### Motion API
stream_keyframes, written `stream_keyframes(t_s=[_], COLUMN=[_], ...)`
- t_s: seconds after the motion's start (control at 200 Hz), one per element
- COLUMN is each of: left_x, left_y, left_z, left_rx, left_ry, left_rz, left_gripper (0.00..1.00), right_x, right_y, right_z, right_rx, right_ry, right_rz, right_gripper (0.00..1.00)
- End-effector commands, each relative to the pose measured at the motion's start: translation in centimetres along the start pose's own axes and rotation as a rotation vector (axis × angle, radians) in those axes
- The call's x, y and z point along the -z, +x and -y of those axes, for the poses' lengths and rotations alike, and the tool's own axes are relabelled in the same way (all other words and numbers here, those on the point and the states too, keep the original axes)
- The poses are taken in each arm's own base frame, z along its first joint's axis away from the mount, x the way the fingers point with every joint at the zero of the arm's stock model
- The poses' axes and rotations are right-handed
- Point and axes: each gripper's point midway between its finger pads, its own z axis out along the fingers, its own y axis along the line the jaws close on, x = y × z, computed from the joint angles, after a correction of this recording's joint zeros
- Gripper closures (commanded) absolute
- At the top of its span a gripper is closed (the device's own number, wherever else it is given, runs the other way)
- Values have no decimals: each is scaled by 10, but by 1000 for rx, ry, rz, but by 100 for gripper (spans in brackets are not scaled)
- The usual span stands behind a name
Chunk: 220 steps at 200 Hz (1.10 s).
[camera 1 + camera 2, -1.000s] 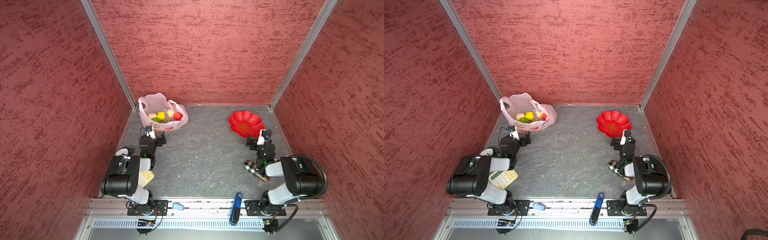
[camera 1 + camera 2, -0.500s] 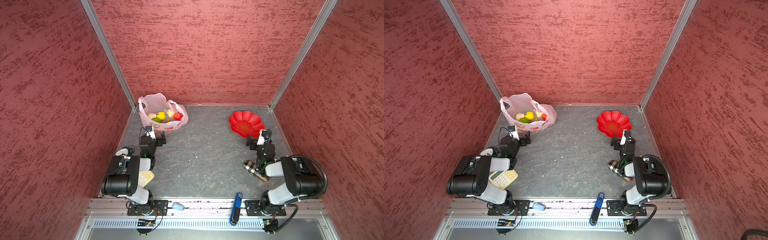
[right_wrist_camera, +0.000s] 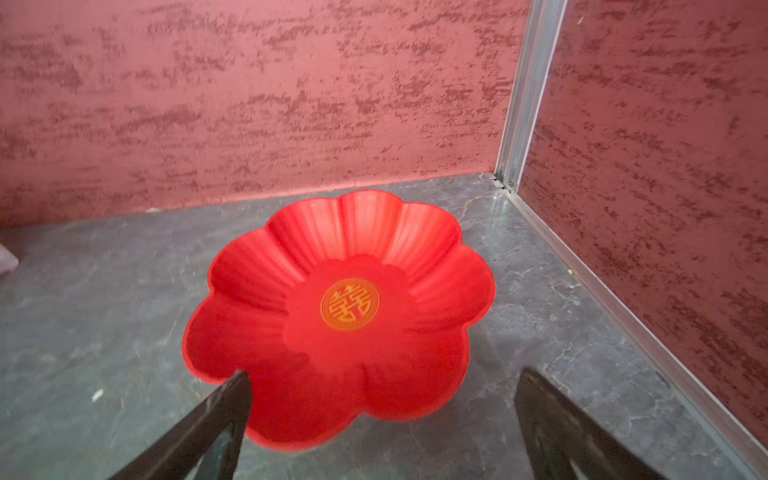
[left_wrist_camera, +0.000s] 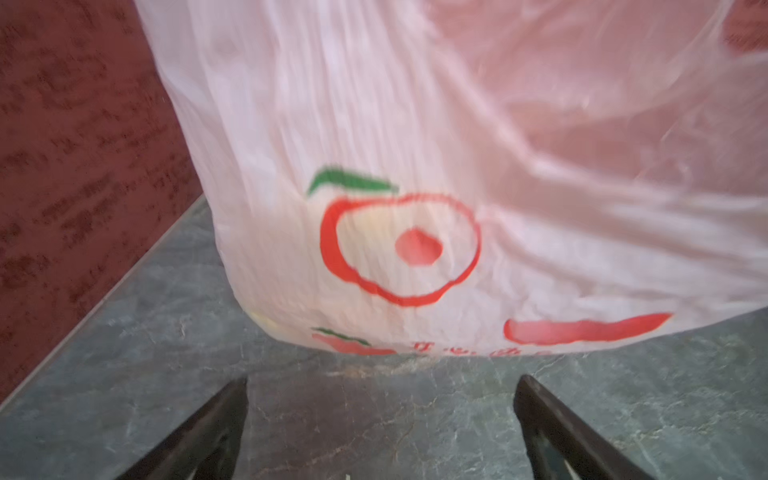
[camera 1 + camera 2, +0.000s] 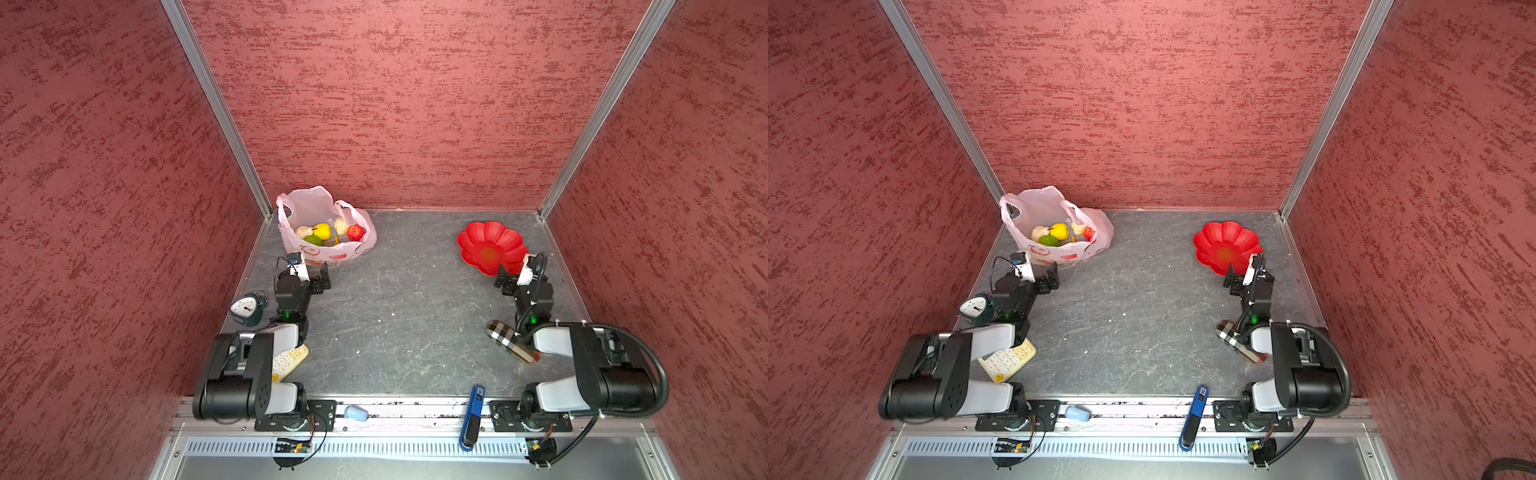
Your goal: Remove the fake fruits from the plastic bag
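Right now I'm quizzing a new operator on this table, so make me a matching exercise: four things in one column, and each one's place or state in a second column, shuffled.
Column 1
1. thin translucent pink plastic bag
2. red flower-shaped plastic dish
3. round dark green alarm clock
4. cream plastic calculator

Column 2
A. empty, back right
B. partly hidden under the left arm
C. holds the fake fruits, back left corner
D. stands by the left wall

Pairs: 1-C, 2-A, 3-D, 4-B

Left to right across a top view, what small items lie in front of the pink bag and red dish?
Dark green alarm clock, cream calculator, pale blue cap, blue stick-shaped tool, plaid case.
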Motion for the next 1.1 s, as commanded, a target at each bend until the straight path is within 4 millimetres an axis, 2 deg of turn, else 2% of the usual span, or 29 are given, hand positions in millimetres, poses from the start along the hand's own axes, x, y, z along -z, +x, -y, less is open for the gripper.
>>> stream_keyframes(t_s=[0.0, 0.045, 0.12, 0.175, 0.336, 0.426, 0.581, 0.686, 0.761, 0.942, 1.097], left_x=[14, 23, 50, 62, 87, 97, 98, 96, 94, 92, 91], left_y=[-23, -22, -26, -30, -49, -53, -57, -55, -53, -50, -51], left_z=[-11, -30, -67, -71, -50, -45, -22, -9, 4, 29, 33], left_rx=[78, 165, 380, 469, 532, 528, 527, 516, 477, 392, 378], left_ry=[-67, -177, -396, -382, -261, -262, -173, -140, -122, -94, -96], left_rz=[-25, -77, -107, -127, -137, -206, -331, -394, -436, -479, -472], left_gripper=[1, 1, 1, 0, 1, 1, 1, 1, 1, 1, 0], right_x=[1, 5, 15, 22, 40, 45, 49, 38, 30, 3, -19], right_y=[-19, -28, -40, -51, -75, -74, -69, -64, -55, -28, -12], right_z=[19, 22, 24, 21, 6, -4, 0, -6, 2, 18, 34], right_rx=[-86, -139, -224, -261, -338, -339, -394, -396, -390, -471, -510], right_ry=[123, 146, 168, 160, 105, 73, 143, 127, 178, 187, 178], right_rz=[-44, -50, -76, -109, -201, -293, -420, -459, -480, -562, -584], right_gripper=[1, 1, 1, 1, 1, 1, 1, 1, 4, 22, 35])
